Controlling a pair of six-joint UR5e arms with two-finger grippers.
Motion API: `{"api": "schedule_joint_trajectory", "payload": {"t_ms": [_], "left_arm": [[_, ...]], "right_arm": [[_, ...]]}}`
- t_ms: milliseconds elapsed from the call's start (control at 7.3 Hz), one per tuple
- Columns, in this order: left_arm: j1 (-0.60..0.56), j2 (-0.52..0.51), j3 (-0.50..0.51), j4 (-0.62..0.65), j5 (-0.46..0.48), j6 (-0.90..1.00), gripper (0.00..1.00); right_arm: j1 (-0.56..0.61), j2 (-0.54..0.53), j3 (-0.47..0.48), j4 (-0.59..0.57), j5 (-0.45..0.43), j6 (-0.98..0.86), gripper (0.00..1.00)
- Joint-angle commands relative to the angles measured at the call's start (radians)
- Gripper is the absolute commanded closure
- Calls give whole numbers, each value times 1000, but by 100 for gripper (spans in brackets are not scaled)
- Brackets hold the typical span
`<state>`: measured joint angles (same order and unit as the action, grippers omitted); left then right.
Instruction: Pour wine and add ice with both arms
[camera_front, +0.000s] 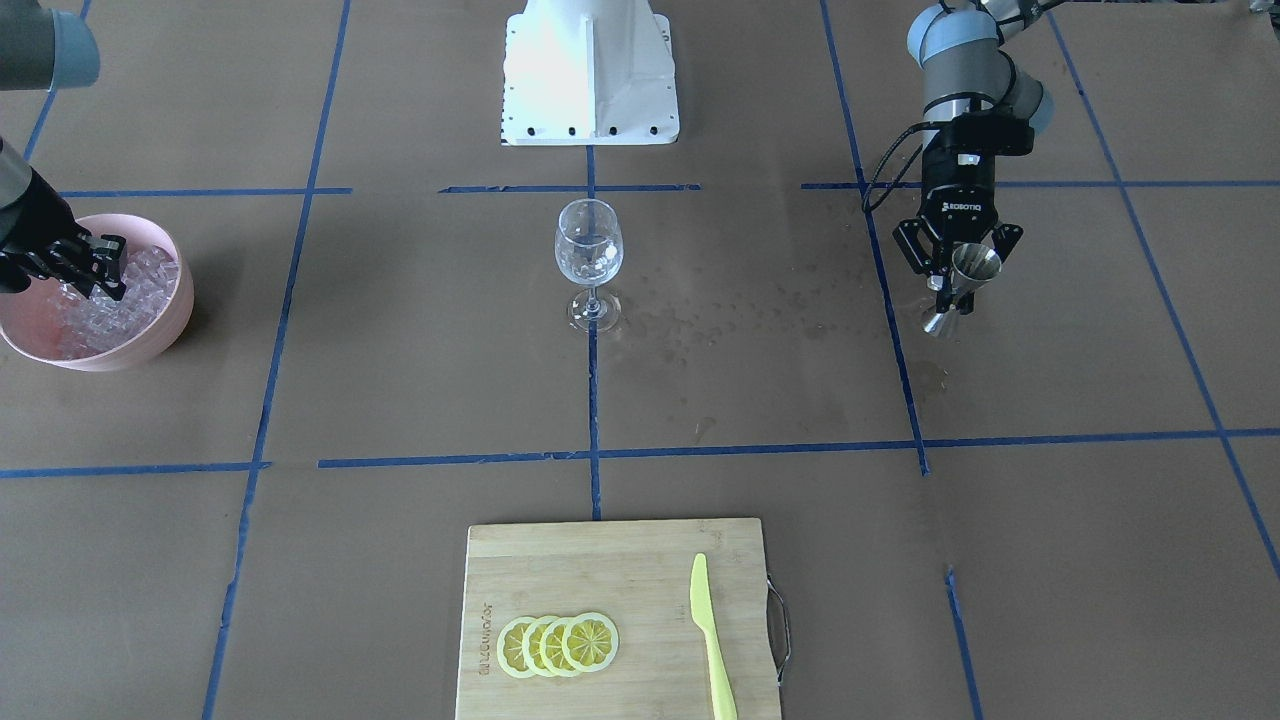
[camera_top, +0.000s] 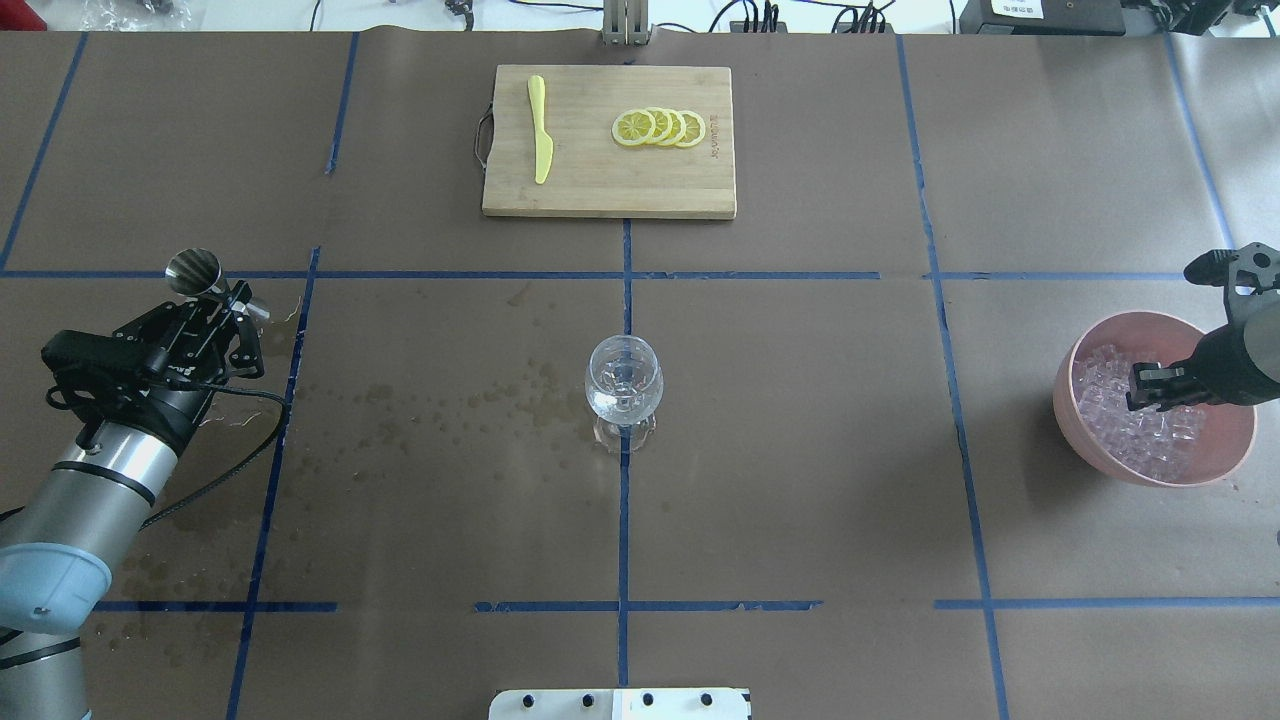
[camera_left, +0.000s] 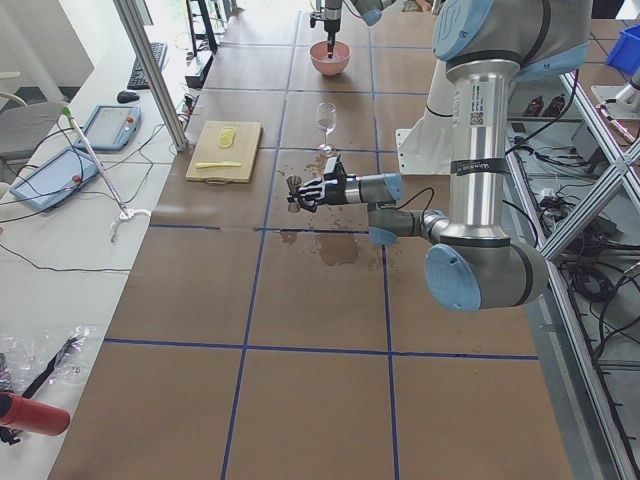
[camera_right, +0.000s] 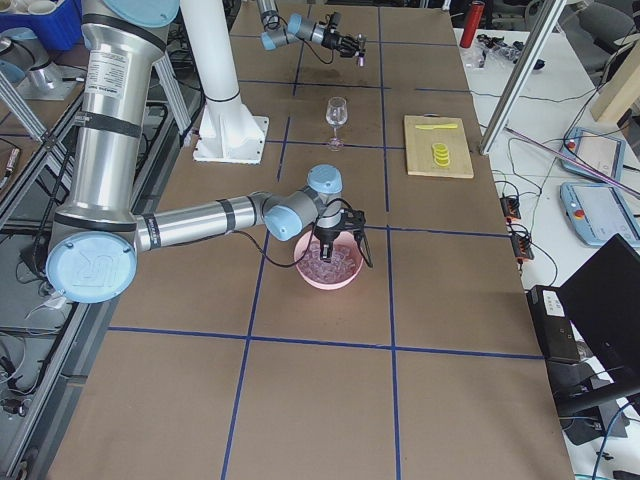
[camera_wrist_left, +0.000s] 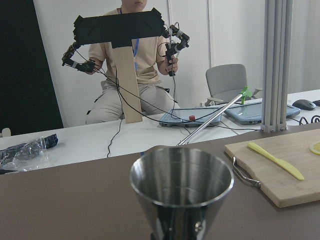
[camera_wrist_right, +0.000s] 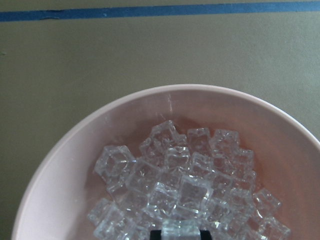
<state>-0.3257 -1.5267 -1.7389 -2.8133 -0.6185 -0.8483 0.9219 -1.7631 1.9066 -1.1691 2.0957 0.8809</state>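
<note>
My left gripper is shut on a steel jigger and holds it upright above the table, well to the side of the wine glass. The jigger's cup shows no clear liquid. The wine is too faint to make out in the glass. My right gripper is down inside the pink bowl, in the heap of ice. One ice cube sits between its fingertips.
A bamboo cutting board with lemon slices and a yellow knife lies at the operators' edge. The white base block stands behind the glass. Wet spots mark the paper between glass and jigger.
</note>
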Motion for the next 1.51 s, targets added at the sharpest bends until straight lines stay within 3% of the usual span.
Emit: {"api": "schedule_joint_trajectory", "payload": {"t_ms": [0, 822, 1370], "left_arm": [[2, -18, 36, -1, 0, -8, 100], [25, 6, 122, -8, 6, -154, 100], [143, 16, 140, -3, 120, -258, 100]], "right_arm": [[23, -9, 28, 2, 3, -2, 100], [110, -15, 126, -3, 93, 0, 100], [112, -10, 167, 5, 95, 4, 100]]}}
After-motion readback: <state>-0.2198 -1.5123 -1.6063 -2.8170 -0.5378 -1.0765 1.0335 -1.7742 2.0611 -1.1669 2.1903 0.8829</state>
